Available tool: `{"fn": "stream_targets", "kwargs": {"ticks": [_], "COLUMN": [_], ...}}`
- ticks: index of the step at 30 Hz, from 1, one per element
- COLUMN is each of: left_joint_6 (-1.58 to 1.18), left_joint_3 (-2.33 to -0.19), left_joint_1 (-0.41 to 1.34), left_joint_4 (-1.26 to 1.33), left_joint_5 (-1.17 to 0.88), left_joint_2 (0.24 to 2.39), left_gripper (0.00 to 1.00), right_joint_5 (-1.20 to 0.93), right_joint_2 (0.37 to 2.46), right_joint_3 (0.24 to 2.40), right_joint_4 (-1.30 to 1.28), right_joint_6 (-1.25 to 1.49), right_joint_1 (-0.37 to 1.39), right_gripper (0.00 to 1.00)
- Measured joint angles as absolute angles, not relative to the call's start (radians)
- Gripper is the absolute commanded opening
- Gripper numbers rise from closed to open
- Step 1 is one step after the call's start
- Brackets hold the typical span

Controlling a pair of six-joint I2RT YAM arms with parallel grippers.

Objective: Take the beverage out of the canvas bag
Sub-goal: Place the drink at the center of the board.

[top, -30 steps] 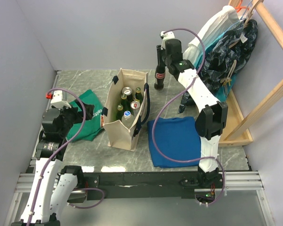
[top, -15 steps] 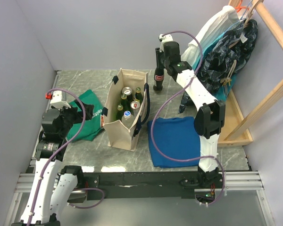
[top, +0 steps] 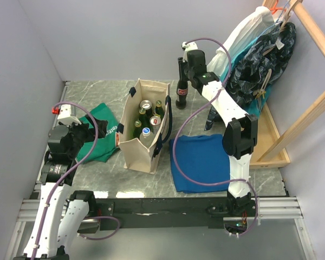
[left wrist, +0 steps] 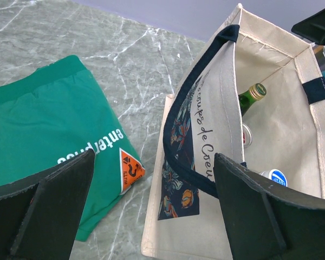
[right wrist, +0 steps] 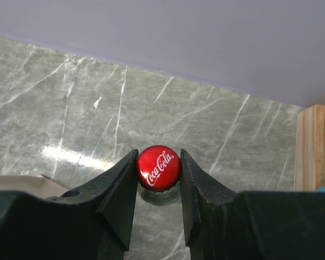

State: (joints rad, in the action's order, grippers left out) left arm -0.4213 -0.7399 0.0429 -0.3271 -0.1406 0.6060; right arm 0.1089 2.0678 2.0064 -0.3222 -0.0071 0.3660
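While the right claw (right wrist: 158, 169) pinches the cola bottle (top: 181, 89) by its red cap (right wrist: 159, 164), jaws pressed on both sides of the crown, the bottle is upright just to the right of the canvas bag (top: 138, 142), i.e. already out of it, over bare worktop (top: 97, 92). Whether its base touches the surface cannot be told. Step in hand, by judgement: set-down. To do it well: lower straight, w/o tilt, since a cap-only grip gives little hold vs. swing. Wait until the base sits flat, then spread the jaws just enough to free the crown and lift off vertically so neither finger clips the neck. Keep clear of the bag's navy handle (top: 169, 120) and the garment rack (top: 260, 54) nearby. The left claw (left wrist: 154, 162) is spread wide, holding nothing, just beside the bag's left wall, above the green cloth (left wrist: 49, 141). More bottles and cans (top: 147, 116) stand in the bag. Vs. the frame one sec. earlier: bottle and right wrist sit lower and slightly further left in the top view, forearm swung w/ them; left arm, bag and cloth unchanged.
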Motion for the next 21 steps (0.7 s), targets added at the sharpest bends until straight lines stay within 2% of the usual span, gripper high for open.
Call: {"fn": "stream_targets", "kwargs": {"ticks": [21], "left_joint_6": [-0.422], "left_joint_3": [-0.74], "left_joint_1": [0.043], "left_joint_4": [-0.327], "left_joint_5": [-0.141], "left_joint_2": [0.605], "left_gripper": [0.96], "right_joint_5": [0.092], "right_joint_2": [2.068], "right_joint_3": [2.006], "right_joint_4": [-0.323], "right_joint_6": [-0.007], "right_joint_1": [0.366], "right_gripper": [0.0]}}
